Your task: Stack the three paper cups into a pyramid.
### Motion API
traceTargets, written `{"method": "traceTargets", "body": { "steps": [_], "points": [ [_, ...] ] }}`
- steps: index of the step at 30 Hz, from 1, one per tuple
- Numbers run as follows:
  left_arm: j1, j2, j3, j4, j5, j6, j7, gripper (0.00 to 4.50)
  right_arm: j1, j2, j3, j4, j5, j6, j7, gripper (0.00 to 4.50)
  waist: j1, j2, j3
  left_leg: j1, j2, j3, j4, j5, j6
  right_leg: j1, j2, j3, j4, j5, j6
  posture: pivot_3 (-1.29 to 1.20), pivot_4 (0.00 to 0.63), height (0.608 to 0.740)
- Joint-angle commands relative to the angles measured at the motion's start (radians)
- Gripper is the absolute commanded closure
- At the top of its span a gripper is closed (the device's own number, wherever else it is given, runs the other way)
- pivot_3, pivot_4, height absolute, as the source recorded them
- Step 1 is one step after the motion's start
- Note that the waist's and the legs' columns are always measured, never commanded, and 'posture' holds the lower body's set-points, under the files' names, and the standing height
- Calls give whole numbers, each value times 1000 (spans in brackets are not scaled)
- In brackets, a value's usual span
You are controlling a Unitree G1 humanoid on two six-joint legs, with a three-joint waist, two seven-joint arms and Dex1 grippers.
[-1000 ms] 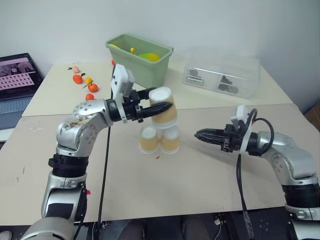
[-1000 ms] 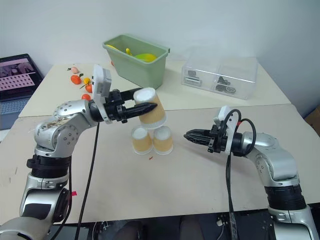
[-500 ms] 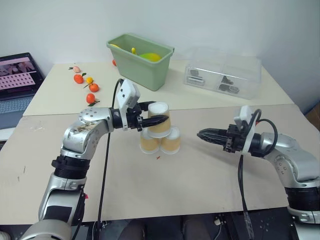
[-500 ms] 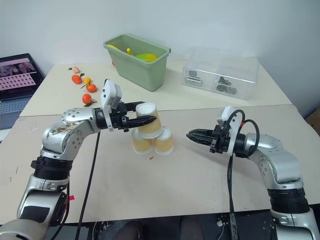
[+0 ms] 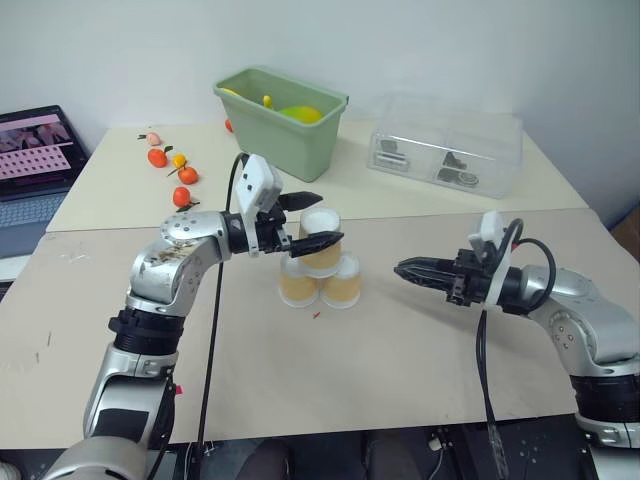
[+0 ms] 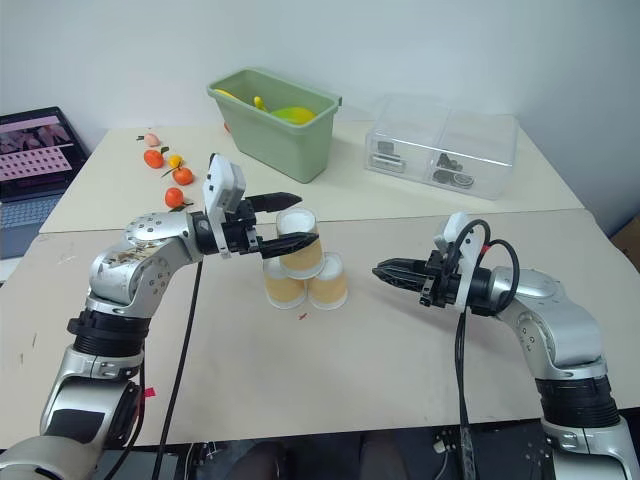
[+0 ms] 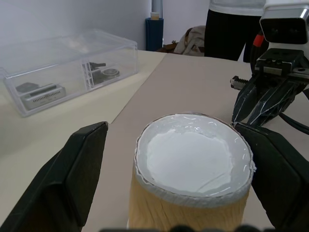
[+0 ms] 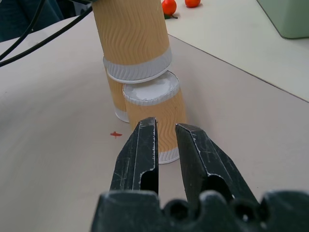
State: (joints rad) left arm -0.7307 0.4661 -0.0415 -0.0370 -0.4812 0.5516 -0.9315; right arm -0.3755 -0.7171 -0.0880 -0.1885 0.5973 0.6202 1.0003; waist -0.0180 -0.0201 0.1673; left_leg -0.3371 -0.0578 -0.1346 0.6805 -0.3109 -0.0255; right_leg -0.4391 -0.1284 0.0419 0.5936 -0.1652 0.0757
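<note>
Paper top cup (image 5: 321, 240) sits between the spread left claw (image 5: 318, 220) (right claw (image 5: 404, 268) together).

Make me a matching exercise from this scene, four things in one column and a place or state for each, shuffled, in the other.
1. top ribbed tan paper cup
2. left gripper
3. right gripper
4. green plastic bin

a. shut, pointing at the cups
b. on the far table, holding yellow items
c. resting on two base cups
d. open around a cup

Pairs: 1-c, 2-d, 3-a, 4-b
</note>
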Motion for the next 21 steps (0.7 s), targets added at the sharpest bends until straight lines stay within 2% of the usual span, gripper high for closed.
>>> {"method": "traceTargets", "body": {
  "steps": [1,10,14,17,21],
  "points": [
    [-2,-3,73,-104,-86,36,24,46,-20,-7,-14,-18,9,-13,8,3533,-1,0,0,0,0,0,0,0,0,0,0,0,0,0,0,0,150,740],
    [82,1,290,-189,-261,178,230,46,-38,6,6,3,2,-20,15,3533,-1,0,0,1,0,0,0,0,0,0,0,0,0,0,0,0,150,740],
    [199,30,370,-199,-181,175,387,46,-39,8,3,17,-3,-30,11,3533,-8,0,0,1,0,0,0,0,0,0,0,1,0,0,0,0,150,740],
    [283,14,448,-199,-183,211,514,46,-36,0,-29,51,-19,-53,-8,3533,-5,0,0,1,0,0,0,1,-1,0,0,1,0,0,0,0,150,740],
    [386,-9,477,-211,-154,180,590,46,-65,-25,-104,140,-37,-86,-43,3533,7,0,0,1,0,0,0,0,-1,0,0,0,0,0,-1,0,150,740]
  ]
}}
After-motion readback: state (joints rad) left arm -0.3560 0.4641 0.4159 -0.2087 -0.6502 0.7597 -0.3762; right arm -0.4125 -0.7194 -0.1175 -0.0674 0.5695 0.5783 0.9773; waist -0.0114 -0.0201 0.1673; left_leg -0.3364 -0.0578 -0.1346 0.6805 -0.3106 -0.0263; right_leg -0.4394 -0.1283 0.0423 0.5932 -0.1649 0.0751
